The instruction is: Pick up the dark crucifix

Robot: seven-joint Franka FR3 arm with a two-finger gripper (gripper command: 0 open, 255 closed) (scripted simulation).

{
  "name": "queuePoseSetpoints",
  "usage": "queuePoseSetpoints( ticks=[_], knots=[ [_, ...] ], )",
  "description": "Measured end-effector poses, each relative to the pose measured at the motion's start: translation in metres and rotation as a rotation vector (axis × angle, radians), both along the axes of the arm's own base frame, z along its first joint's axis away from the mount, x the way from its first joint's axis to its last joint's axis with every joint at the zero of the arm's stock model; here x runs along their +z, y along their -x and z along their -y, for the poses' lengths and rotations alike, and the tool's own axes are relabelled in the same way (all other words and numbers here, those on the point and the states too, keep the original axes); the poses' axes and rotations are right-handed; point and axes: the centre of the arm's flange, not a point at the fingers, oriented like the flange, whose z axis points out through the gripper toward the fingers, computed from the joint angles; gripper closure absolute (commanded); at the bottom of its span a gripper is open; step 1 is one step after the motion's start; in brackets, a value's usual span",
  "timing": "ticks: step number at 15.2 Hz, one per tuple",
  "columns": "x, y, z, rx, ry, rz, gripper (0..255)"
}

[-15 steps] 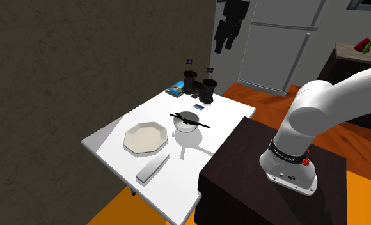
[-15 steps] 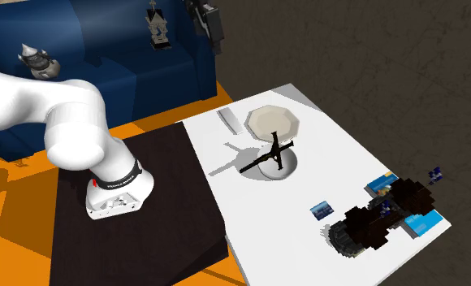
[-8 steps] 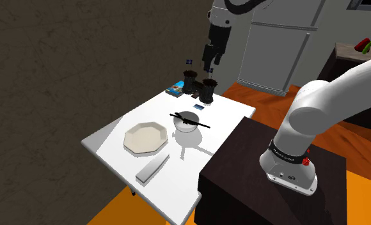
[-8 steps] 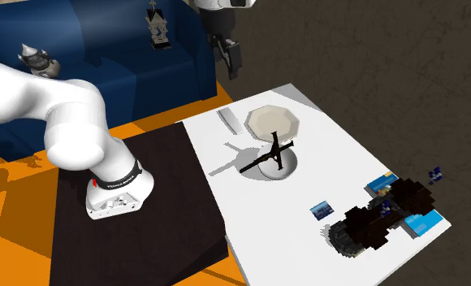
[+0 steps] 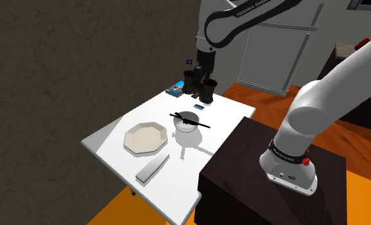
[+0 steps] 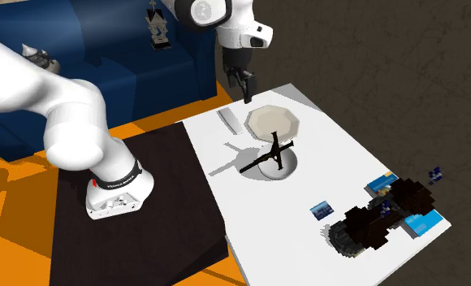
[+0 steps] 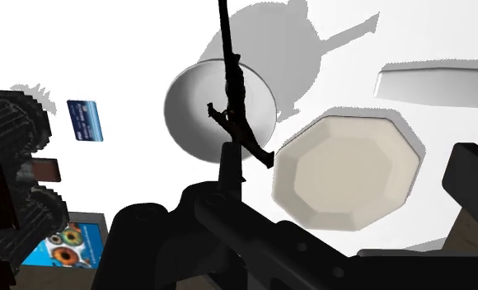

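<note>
Three views are given. The dark crucifix (image 5: 189, 120) is laid across a white bowl (image 7: 188, 115) on the table (image 5: 110, 144), below the end effector (image 6: 244, 81) and well apart from it. A small figure on the crucifix is made out in the wrist view, whereas plain crossed bars are rendered in the exterior views. The end effector is open.

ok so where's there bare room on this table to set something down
Widest bare patch: the table strip along the edge near the stand, beside the bowl and the blue card. A smaller one lies between the bowl carrying the crucifix and the blue card. Crowded: the corner with the dark pots.
</note>
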Motion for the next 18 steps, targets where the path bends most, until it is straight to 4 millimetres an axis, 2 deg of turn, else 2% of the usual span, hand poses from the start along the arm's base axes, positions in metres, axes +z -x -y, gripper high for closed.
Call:
queuePoseSetpoints(
  ticks=[7, 18],
  knots=[
    [-0.084, -0.047, 0.001, 0.013, 0.05, -0.032, 0],
    [-0.219, -0.108, 0.013, 0.032, 0.126, -0.084, 0]
  ],
)
